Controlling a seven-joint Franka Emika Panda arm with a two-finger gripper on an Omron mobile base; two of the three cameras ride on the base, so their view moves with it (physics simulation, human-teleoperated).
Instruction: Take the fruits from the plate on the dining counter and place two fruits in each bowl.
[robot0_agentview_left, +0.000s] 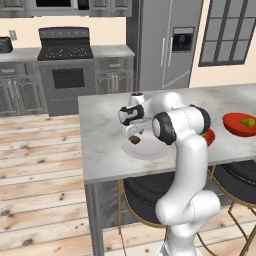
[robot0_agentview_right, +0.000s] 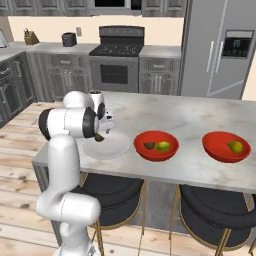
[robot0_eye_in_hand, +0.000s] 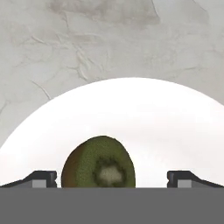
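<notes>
One dark brown-olive fruit (robot0_eye_in_hand: 98, 162), cut face up, lies on the white plate (robot0_eye_in_hand: 144, 113) on the dining counter (robot0_eye_in_hand: 87, 35). My gripper (robot0_eye_in_hand: 112, 179) hangs open just above it, a fingertip on each side and neither touching. From the base, the fruit (robot0_agentview_left: 134, 140) sits on the plate (robot0_agentview_left: 150, 151) under the gripper (robot0_agentview_left: 134, 133). The near red bowl (robot0_agentview_right: 156, 145) holds a brown fruit (robot0_agentview_right: 149, 145) and a yellow-green pear (robot0_agentview_right: 162, 146). In the far red bowl (robot0_agentview_right: 226, 146) lies a single pear (robot0_agentview_right: 235, 146).
Dark round stools (robot0_agentview_right: 107, 192) with gold legs stand under the counter's near edge. Across the wooden floor are the stove (robot0_agentview_right: 120, 60), grey cabinets and a steel fridge (robot0_agentview_right: 220, 45). My own arm (robot0_agentview_left: 187, 150) hides part of the near bowl in the left base view.
</notes>
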